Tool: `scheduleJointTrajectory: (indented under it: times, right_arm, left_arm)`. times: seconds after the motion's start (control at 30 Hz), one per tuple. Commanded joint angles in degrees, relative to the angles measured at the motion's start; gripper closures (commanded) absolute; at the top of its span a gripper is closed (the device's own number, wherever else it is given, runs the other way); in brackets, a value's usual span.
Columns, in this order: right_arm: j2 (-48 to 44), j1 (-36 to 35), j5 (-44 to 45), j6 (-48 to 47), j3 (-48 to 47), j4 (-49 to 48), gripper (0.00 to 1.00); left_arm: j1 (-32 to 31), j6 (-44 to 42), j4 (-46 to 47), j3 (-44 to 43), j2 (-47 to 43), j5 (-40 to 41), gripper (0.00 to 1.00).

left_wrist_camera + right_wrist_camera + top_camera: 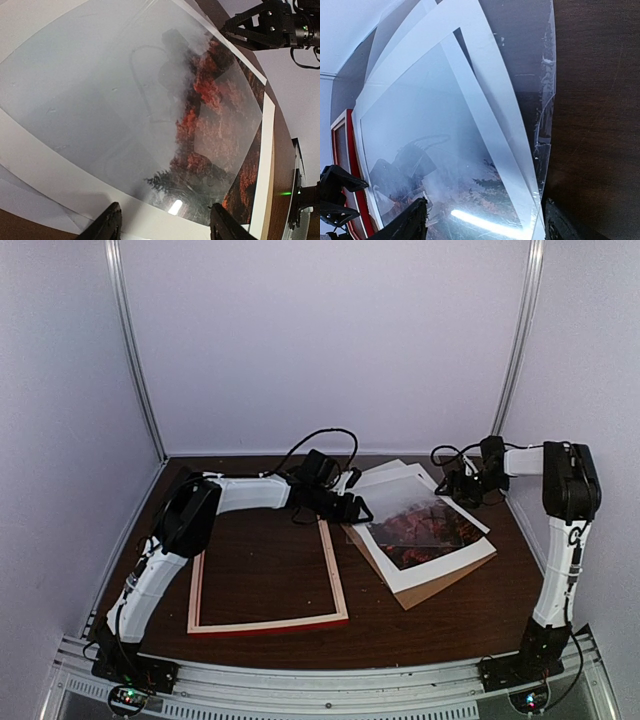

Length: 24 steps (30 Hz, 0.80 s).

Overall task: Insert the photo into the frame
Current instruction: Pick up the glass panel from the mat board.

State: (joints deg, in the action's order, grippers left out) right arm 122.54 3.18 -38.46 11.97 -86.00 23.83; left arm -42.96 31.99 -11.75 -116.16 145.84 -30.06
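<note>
The left gripper (167, 226) and the right gripper (487, 220) both stand spread, gripping nothing. Just under both sets of jaws lies the photo (220, 130), beneath a clear sheet (100, 90). A pinch may catch that slick sheet or the white mat board (485, 75) instead, skewing the stack. Beside the left jaws lies the frame (335, 570), back up. There is one of each, plus one brown backing board (432, 592).

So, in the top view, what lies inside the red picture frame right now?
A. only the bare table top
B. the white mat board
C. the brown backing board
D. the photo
A: the rails of the frame enclose only the dark wood of the table, while the photo lies outside it, in the stack of sheets to its right.
</note>
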Motion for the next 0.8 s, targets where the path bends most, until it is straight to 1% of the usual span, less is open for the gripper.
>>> scheduleJointTrajectory:
  times: [0.0, 0.1, 0.33, 0.67, 0.77]
  right_arm:
    - [2.6, -1.8, 0.9, 1.7, -3.5, 1.8, 0.20]
    - [4.1, -1.7, 1.0, 4.1, -5.1, 1.3, 0.20]
    - [6.8, -1.8, -3.0, 9.6, -6.8, -1.5, 0.22]
    - [7.8, -1.2, -8.5, 12.6, -6.1, -7.8, 0.26]
    - [9.0, -1.0, -8.8, 12.0, -7.5, -7.6, 0.25]
  left_arm:
    - [-1.0, -0.6, -4.9, 2.8, 0.0, -0.6, 0.38]
    - [-1.0, -0.7, -4.9, 3.4, -0.3, -0.4, 0.39]
    - [-1.1, -1.2, -4.9, 4.7, -1.1, -0.2, 0.39]
    - [-1.1, -1.6, -4.9, 5.5, -1.7, 0.1, 0.39]
    - [-1.1, -1.6, -4.8, 5.8, -1.8, 0.2, 0.39]
